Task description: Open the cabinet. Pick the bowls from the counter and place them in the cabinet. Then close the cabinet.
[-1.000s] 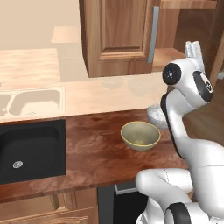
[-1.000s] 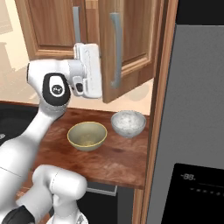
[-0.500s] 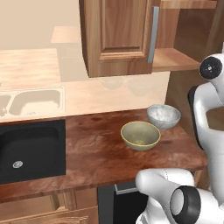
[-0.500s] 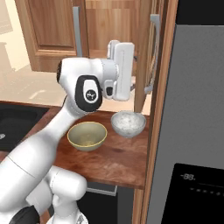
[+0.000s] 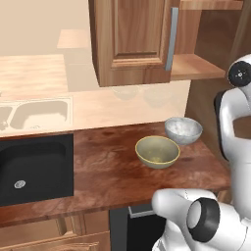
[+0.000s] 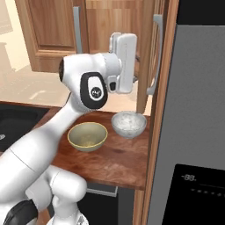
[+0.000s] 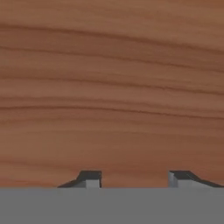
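Note:
The cabinet [image 5: 132, 44] hangs over the counter [image 5: 103, 171]. Its left door is shut, and its right door [image 6: 146, 57] stands swung out, edge-on, baring the wooden shelf [image 5: 196, 66]. My gripper [image 6: 136, 68] is up at that open door, beside its grey bar handle [image 6: 156, 57]. In the hand view my gripper [image 7: 134, 179] faces plain wood from close up, and its fingertips [image 7: 89, 178] stand apart with nothing between them. Both bowls rest on the counter below: the olive-yellow one [image 5: 157, 151] [image 6: 88, 136] and the white-grey one [image 5: 183, 130] [image 6: 128, 124] just behind it.
A black sink [image 5: 29, 166] is set into the counter at the left. Beyond it is a glossy wall with a pale reflection of the counter and sink [image 5: 34, 110]. A tall grey fridge front [image 6: 197, 110] closes off the right side, right next to the open door.
My hand has swung to the right and slightly up, and the cabinet's right door has swung from partly open to wide open. The bowls have stayed where they were.

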Controlling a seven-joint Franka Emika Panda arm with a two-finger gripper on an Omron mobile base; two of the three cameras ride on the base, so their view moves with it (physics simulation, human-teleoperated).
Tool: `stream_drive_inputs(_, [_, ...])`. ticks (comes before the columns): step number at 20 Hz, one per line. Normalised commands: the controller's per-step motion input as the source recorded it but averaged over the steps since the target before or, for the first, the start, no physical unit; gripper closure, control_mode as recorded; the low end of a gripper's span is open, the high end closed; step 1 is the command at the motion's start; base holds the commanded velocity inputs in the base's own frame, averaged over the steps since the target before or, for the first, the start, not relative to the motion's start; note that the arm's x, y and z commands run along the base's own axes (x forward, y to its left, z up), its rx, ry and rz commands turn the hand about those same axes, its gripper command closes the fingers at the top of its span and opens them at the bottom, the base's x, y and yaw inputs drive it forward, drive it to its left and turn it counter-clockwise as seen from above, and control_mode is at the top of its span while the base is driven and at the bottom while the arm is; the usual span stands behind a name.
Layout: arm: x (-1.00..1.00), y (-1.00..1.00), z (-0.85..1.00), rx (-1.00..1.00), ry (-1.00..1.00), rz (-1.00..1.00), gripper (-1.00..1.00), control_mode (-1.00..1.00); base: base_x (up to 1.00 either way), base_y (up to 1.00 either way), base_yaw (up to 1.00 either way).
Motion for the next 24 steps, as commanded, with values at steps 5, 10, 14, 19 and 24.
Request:
stream_drive_inputs(5, [-0.43,0.18,0.00,0.00,-0.08,-0.06,-1.00,-1.00,0.00,0.00,0.00])
stream_drive_inputs(10, [-0.78,0.74,0.02,-0.08,0.01,0.08,-1.00,-1.00,0.00,0.00,0.00])
stream_drive_inputs(14, [-0.69,0.66,0.51,-0.05,0.17,0.07,-1.00,-1.00,0.00,0.00,0.00])
stream_drive_inputs(19, [-0.48,0.58,0.45,-0.04,0.24,0.07,-1.00,-1.00,0.00,0.00,0.00])
stream_drive_inputs(24, [-0.31,0.48,0.39,-0.11,0.17,0.07,-1.00,-1.00,0.00,0.00,0.00])
